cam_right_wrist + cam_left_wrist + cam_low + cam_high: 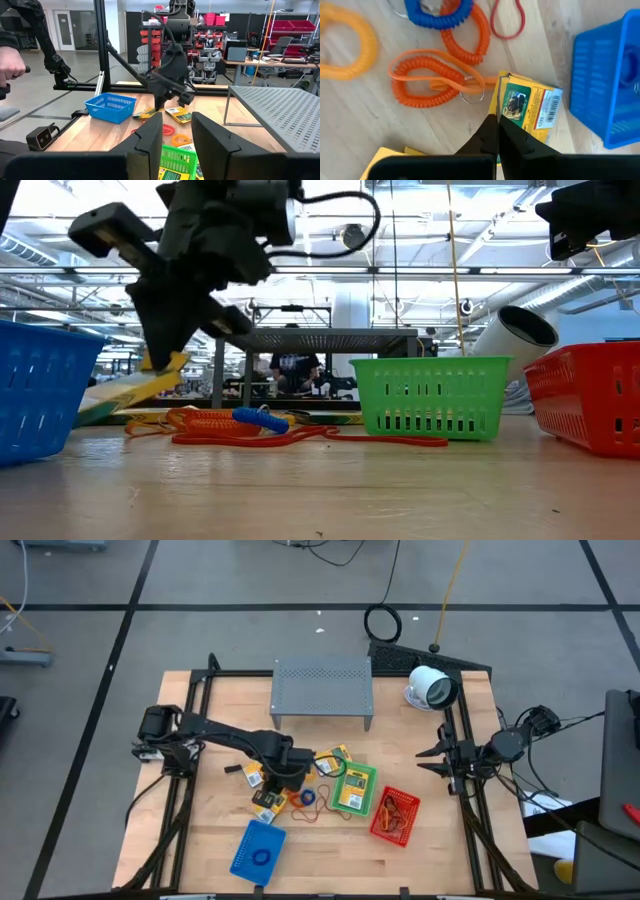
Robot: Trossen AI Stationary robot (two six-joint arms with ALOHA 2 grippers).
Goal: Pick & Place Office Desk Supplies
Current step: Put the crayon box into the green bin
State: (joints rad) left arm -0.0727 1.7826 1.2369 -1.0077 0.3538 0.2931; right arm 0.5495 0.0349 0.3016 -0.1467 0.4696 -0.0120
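Note:
My left gripper (276, 783) is over the middle of the table, shut on a flat yellow packet with a green label (530, 107). In the low view that packet (135, 392) hangs tilted below the fingers. Other yellow packets lie on the wood (254, 776) (335, 758). Beside them are an orange coiled cord (435, 80), a blue coil (437, 12), a yellow coil (345, 45) and a red rubber band (507, 22). My right gripper (182, 135) waits open at the table's right edge, with nothing between its fingers. My left gripper pinches the yellow packet by one side edge (500, 102) between its two fingers. The fingers come from above, slanting steeply down. The packet is tilted in the hold, its free end (95, 412) lowest; whether that end clears the table I cannot tell.
A blue basket (260, 848) stands near the front edge. A green basket (355, 790) holding one packet and a red basket (395, 815) stand to the right of my left gripper. A grey perforated shelf (322, 690) and a white round device (432, 688) are at the back.

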